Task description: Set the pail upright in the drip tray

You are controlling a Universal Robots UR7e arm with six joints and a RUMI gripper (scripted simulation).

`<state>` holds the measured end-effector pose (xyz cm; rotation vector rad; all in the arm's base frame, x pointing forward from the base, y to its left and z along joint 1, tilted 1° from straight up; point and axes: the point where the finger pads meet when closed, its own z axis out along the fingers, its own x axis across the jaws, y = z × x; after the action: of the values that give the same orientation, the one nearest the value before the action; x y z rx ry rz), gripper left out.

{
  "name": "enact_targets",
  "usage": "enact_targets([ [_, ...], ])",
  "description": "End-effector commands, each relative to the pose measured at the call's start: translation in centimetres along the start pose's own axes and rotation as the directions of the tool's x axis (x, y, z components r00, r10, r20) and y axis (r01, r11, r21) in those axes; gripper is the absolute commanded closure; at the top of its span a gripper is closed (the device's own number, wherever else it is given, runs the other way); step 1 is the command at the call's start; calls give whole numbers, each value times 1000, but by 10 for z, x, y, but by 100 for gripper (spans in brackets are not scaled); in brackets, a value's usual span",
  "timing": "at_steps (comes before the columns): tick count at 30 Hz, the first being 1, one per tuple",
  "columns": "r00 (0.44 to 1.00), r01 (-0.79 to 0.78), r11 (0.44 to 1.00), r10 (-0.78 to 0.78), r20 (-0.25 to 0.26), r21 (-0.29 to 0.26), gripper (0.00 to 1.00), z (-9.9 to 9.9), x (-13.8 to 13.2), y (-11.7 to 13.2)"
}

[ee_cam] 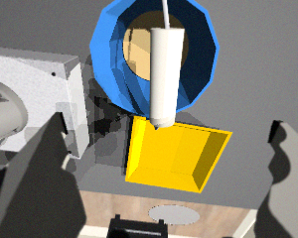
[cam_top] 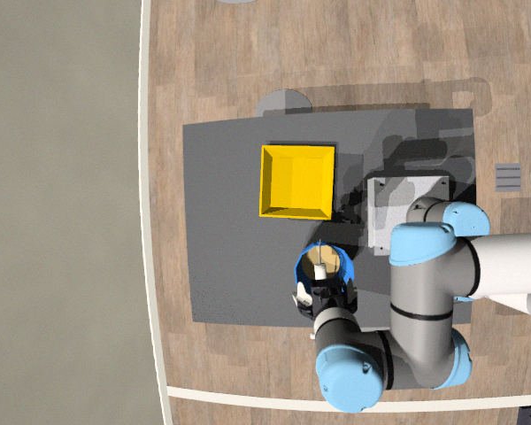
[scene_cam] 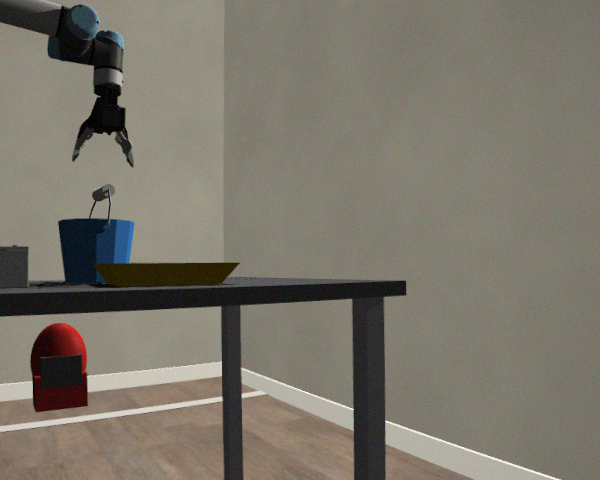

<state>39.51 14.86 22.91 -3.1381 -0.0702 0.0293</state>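
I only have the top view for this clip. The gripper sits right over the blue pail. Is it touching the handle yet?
Observer: No. In the exterior view the gripper hangs open, apart from the pail's handle grip below it.
Operator: Is the handle standing up or folded down?
Observer: Standing up above the pail; its white grip shows between the fingers in the wrist view.
Operator: And is the pail in the drip tray?
Observer: No. It stands upright on the table, beside the yellow drip tray.
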Motion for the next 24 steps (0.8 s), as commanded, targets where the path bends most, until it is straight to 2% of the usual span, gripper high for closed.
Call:
enact_targets([
  [1,1000,0,1000,0,-1,0,0,5,0,0],
  [10,1000,0,1000,0,-1,0,0,18,0,0],
  [24,1000,0,1000,0,-1,0,0,51,1,0],
])
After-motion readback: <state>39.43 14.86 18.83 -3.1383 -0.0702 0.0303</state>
